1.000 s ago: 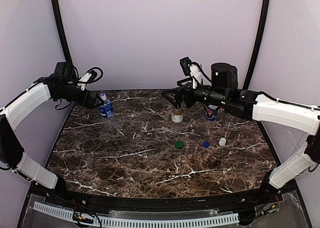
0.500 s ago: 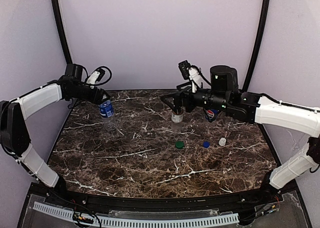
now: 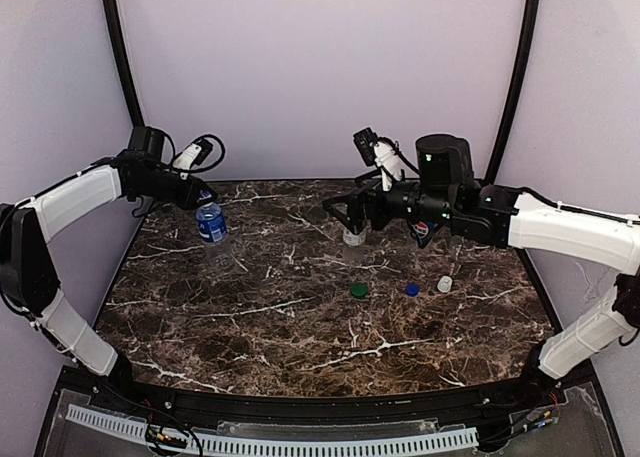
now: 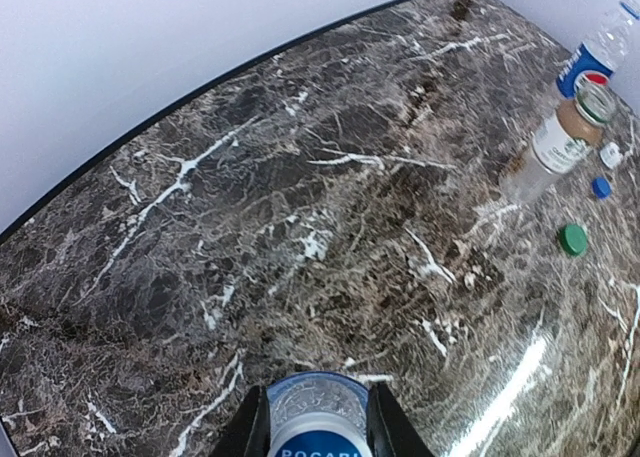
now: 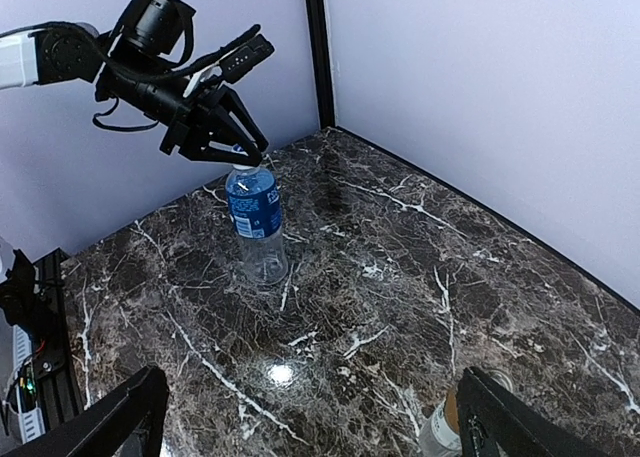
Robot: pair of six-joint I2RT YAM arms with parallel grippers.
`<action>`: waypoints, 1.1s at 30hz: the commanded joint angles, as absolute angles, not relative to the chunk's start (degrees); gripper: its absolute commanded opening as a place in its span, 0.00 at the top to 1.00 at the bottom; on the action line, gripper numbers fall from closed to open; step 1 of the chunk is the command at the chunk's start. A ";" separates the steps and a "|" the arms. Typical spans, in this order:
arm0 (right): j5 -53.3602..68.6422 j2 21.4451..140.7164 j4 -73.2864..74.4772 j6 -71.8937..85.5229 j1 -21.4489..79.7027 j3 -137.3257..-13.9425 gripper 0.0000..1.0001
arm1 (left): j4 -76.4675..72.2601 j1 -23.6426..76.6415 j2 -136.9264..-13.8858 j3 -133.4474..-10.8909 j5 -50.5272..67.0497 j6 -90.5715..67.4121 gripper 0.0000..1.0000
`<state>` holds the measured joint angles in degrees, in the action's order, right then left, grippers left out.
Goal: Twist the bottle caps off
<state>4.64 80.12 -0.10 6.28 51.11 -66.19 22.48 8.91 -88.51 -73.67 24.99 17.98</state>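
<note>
**Left jaws pinched on a bottle top; right jaws wide beside the short bottle**

The dark marble table [image 3: 300, 317] fills the floor of the cell. The left arm [image 3: 75, 202] reaches to its far left corner and the right arm [image 3: 570, 227] stretches across the rear. The right arm covers most of the Pepsi bottle [image 4: 598, 55] in the top view, where only a bit of label shows beneath it.

The blue-labelled bottle [image 3: 210, 222] stands upright at the far left. The left gripper [image 5: 240, 157] is clenched on the fourth cap [image 5: 243, 166] at its top. That cap shows between the fingers, white with a blue top. The left wrist view is cut off at the cap.

The right gripper [image 5: 312, 382] is released, fingers spread wide. The short bottle [image 3: 354, 236] stands uncapped just below it, cropped at the edge of the right wrist view.

Three loose caps lie mid-table to the right: a green cap [image 3: 358, 290], a blue cap [image 3: 412, 289] and a white cap [image 3: 444, 284]. Only three bottles can be made out.
</note>
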 commanded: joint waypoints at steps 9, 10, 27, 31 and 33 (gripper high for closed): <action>11.23 90.05 -3.95 -9.56 61.18 -73.60 0.01 | 64.73 20.32 -79.35 -101.61 38.62 33.56 0.99; 10.99 92.34 -4.04 -9.87 62.07 -75.69 0.01 | 65.98 21.14 -79.14 -102.97 40.72 33.53 0.99; 12.65 109.80 -18.43 -2.69 65.12 -86.95 0.10 | 67.10 21.88 -78.34 -110.90 53.35 26.52 0.99; 17.06 110.08 -17.76 -3.44 65.13 -87.22 0.26 | 66.40 21.94 -78.95 -111.85 53.86 25.66 0.99; 18.27 109.83 -18.15 -3.52 65.13 -87.05 0.34 | 65.58 21.89 -79.01 -111.88 53.95 24.84 0.99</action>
<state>14.61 109.32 -15.40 -3.64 64.79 -86.04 66.04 21.71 -79.22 -110.41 50.57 27.62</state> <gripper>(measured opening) 0.715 0.290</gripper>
